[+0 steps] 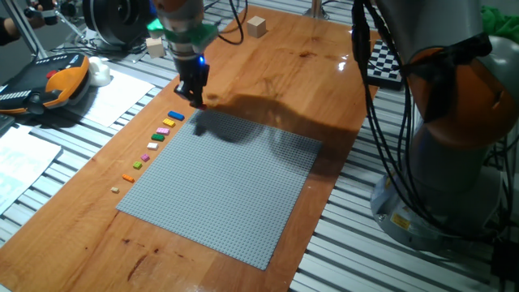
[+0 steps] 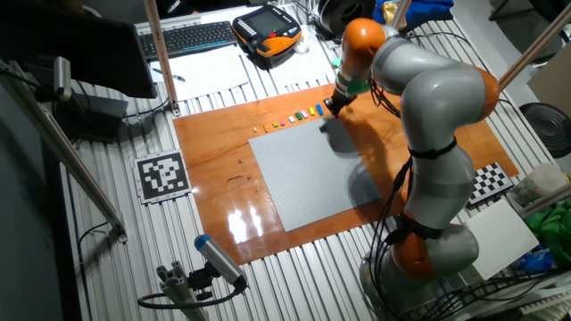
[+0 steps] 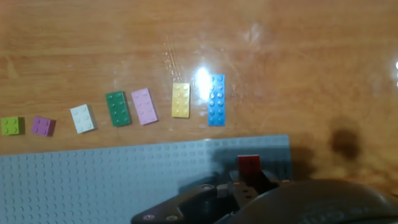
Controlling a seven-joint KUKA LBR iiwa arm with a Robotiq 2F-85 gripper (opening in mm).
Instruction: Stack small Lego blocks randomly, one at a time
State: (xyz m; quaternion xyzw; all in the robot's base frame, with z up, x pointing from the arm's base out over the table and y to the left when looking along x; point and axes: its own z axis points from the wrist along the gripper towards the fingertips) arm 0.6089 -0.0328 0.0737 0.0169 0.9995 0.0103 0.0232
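Note:
My gripper (image 1: 195,97) hangs over the far left corner of the grey baseplate (image 1: 227,178), shut on a red Lego block (image 3: 250,165) that shows between the fingers in the hand view. A row of small Lego blocks lies on the wood beside the plate's left edge: blue (image 3: 216,99), yellow (image 3: 180,100), pink (image 3: 144,106), green (image 3: 118,108), white (image 3: 82,118), purple (image 3: 43,126) and lime (image 3: 10,126). In one fixed view the row runs from the blue block (image 1: 176,116) down to an orange (image 1: 127,177) and a tan one (image 1: 115,190). The other fixed view shows my gripper (image 2: 332,107) next to the row (image 2: 294,116).
Two wooden cubes (image 1: 257,26) (image 1: 156,47) sit at the far end of the table. A teach pendant (image 1: 49,85) and papers lie to the left, off the board. A checkerboard (image 1: 381,61) lies at the right edge, and the robot's base (image 1: 454,122) stands in front of it.

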